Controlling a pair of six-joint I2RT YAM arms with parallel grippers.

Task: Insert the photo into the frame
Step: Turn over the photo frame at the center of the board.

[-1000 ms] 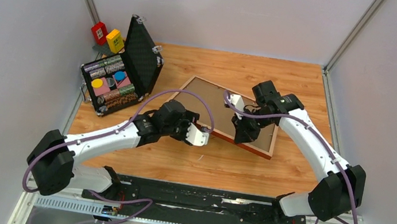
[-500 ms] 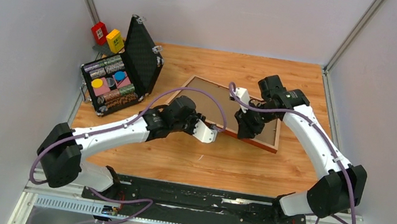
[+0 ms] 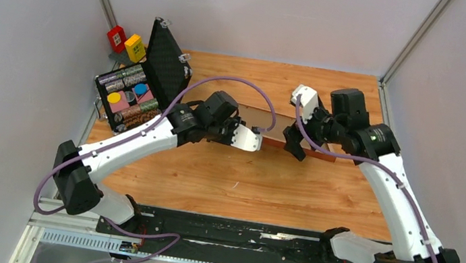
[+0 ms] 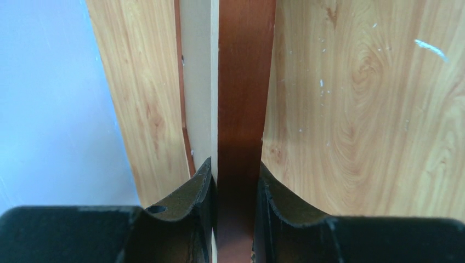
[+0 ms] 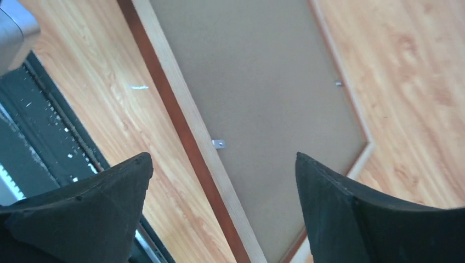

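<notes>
The frame [image 3: 314,154] is tipped up off the table with its near edge raised, so it shows almost edge-on from above. My left gripper [image 3: 257,140] is shut on its reddish-brown rail [image 4: 244,82], which runs straight between the jaws of that gripper [image 4: 233,171]. My right gripper [image 3: 293,144] hangs open just above the frame, touching nothing. In the right wrist view the open gripper [image 5: 222,159] looks down on the frame's pale wood back [image 5: 189,118], the brown backing board [image 5: 263,76] and a small metal tab [image 5: 219,143]. The photo is out of view.
An open black case [image 3: 166,61] with coloured chips stands at the back left, with a red block [image 3: 117,38] and a yellow block [image 3: 135,47] behind it. A black rail [image 3: 231,230] runs along the table's near edge. Grey walls close in both sides.
My left gripper shut on the frame's rail and lifted its near edge. My right gripper let go of the frame, opened wide and drew up and back to the right.
</notes>
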